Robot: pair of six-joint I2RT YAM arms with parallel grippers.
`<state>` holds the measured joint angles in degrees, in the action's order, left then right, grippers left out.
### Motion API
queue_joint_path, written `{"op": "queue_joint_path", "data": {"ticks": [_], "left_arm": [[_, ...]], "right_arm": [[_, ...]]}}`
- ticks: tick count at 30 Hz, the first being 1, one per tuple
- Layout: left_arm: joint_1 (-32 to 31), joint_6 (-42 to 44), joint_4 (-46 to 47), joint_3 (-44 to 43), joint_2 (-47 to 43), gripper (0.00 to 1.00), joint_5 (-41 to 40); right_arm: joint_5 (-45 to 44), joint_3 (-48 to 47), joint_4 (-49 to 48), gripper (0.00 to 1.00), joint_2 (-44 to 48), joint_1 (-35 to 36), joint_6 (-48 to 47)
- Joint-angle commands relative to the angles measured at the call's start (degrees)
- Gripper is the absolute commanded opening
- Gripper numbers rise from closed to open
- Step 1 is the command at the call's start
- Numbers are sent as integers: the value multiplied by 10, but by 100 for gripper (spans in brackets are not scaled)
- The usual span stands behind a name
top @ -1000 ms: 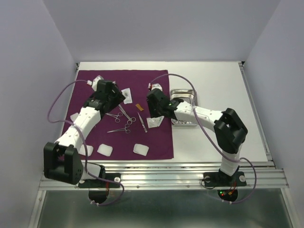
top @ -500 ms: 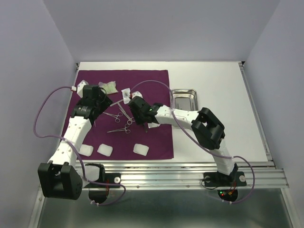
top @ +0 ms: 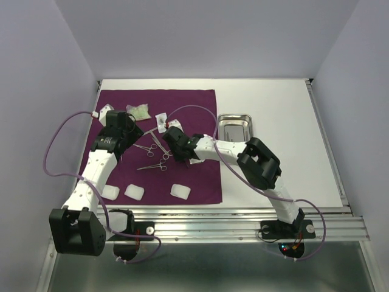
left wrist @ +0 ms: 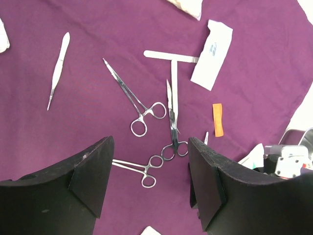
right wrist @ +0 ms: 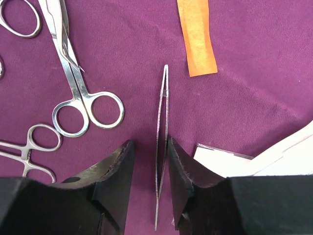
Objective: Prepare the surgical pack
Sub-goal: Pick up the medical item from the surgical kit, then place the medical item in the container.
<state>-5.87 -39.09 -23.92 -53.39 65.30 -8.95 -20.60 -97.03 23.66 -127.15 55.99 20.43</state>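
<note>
The purple drape point(top: 194, 103) lies flat on the left of the table, and the steel tray point(top: 235, 116) sits on the bare table to its right. My right gripper point(right wrist: 150, 142) is low over the cloth and open. It straddles thin steel tweezers point(right wrist: 162, 112) that lie between its fingers, the right pad close against them. Scissors point(right wrist: 73, 73) and an orange strip point(right wrist: 197, 36) lie just ahead. My left gripper point(left wrist: 150, 142) hovers open and empty above forceps point(left wrist: 131, 100), scissors point(left wrist: 172, 117) and a second forceps point(left wrist: 139, 169).
A slim steel handle point(left wrist: 57, 68), a white packet point(left wrist: 212, 54) and a flat stick point(left wrist: 168, 56) lie further back on the cloth. Three white gauze pads point(top: 134, 192) sit along the drape's near edge. Another packet point(right wrist: 254, 156) lies right of the right fingers.
My right arm has swung left over the cloth and settled over the tweezers. My left arm pulled back to the left, off the instruments.
</note>
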Motion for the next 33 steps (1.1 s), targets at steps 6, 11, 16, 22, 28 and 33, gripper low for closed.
{"op": "queue_joint_path", "data": {"ticks": [6, 11, 16, 22, 28, 33], "left_arm": [[4, 16, 10, 7, -18, 72, 10], [4, 19, 10, 7, -18, 72, 12], [5, 19, 8, 9, -18, 72, 9], [9, 26, 1, -2, -16, 72, 0], [13, 31, 8, 2, -17, 72, 18], [15, 31, 17, 8, -13, 72, 27]], "right_arm": [[-26, -15, 5, 27, 15, 5, 12], [-28, -11, -5, 11, 55, 5, 15], [-50, -3, -16, 10, 103, 5, 12], [-127, 19, -17, 11, 150, 5, 2], [-166, 98, -16, 12, 233, -53, 8], [-146, 187, -23, 13, 291, -141, 22]]}}
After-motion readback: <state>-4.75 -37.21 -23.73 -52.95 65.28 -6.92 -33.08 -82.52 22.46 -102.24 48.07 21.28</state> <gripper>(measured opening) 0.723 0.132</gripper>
